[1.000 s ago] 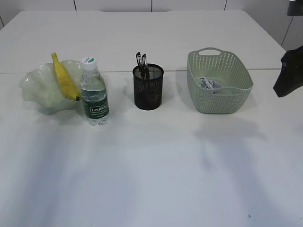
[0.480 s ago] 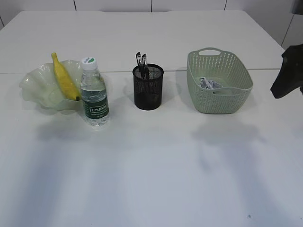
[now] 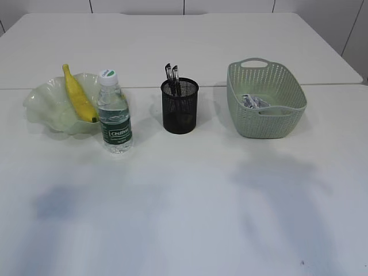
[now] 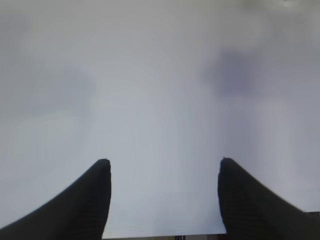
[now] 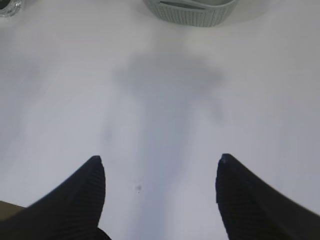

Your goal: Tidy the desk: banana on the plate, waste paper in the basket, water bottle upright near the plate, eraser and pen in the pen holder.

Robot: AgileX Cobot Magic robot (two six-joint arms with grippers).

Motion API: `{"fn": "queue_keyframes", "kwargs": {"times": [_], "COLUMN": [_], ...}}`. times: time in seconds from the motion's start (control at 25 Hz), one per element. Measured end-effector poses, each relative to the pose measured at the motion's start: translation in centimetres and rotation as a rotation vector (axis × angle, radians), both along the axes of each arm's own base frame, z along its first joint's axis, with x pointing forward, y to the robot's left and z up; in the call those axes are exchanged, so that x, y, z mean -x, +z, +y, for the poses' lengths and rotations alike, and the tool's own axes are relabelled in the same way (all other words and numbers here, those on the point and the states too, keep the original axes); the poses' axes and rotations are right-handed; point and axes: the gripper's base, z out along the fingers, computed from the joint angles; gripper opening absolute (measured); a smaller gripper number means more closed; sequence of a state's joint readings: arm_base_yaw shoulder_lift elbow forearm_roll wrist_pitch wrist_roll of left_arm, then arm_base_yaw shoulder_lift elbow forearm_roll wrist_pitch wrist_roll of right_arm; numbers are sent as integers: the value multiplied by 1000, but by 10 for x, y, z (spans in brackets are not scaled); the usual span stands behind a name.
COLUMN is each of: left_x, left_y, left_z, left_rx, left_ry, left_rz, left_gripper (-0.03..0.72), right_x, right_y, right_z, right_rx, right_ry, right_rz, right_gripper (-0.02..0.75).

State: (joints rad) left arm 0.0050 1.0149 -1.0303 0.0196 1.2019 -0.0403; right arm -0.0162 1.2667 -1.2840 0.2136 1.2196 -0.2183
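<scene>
Leftmost, the banana (image 3: pixel 79 98) is lying in the plate (image 3: pixel 40 103), with the water bottle (image 3: pixel 114 113) standing upright just beside it on the desk (image 3: pixel 184 207). Pens (image 3: pixel 172 77) are sticking out of the pen holder (image 3: pixel 180 106); waste paper (image 3: pixel 252 102) is sitting in the basket (image 3: pixel 265 99). The left gripper (image 4: pixel 162 170) and right gripper (image 5: pixel 160 167) are both gaping wide, holding nothing

The white desk (image 3: pixel 190 195) is carrying four things directly: plate (image 3: pixel 43 106), bottle (image 3: pixel 115 112), pen holder (image 3: pixel 180 106) and basket (image 3: pixel 265 103). The basket is lying ahead of the right gripper (image 5: pixel 159 170), well apart; the bottle's base is showing ahead to its left.
</scene>
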Motion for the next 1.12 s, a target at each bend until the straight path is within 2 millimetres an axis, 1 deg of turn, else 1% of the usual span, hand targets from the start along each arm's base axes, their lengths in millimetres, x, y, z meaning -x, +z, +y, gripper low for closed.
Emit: {"fn": "queue_keyframes", "kwargs": {"times": [0.12, 0.4, 0.52, 0.6, 0.68, 0.76, 0.88, 1.04, 1.12], "left_x": [27, 87, 108, 120, 131, 140, 154, 164, 168], "left_y": [1, 4, -4, -14, -25, -35, -43, -50, -51], "left_z": [0, 0, -1, -1, -1, -1, 0, 0, -1], "left_rx": [4, 5, 5, 6, 6, 6, 0, 0, 7], "left_ry": [8, 10, 10, 12, 12, 12, 14, 14, 11], "left_rz": [-29, -172, -216, -227, -240, -250, -292, -332, -350], "left_gripper": [479, 479, 479, 479, 478, 477, 477, 477, 477], "right_x": [25, 94, 123, 143, 158, 170, 183, 195, 203], "right_y": [3, -6, -5, -4, -4, -3, -2, -5, -10], "right_z": [0, 1, 1, 1, -1, -3, -4, -4, -3], "right_rx": [1, -23, -28, -32, -22, -8, -13, -50, -62], "right_ry": [-8, -67, -76, -87, -104, -127, -164, -209, -212], "right_rz": [-24, -82, -132, -171, -214, -247, -290, -311, -326], "right_gripper": [513, 513, 512, 512, 512, 512, 513, 513, 513]}}
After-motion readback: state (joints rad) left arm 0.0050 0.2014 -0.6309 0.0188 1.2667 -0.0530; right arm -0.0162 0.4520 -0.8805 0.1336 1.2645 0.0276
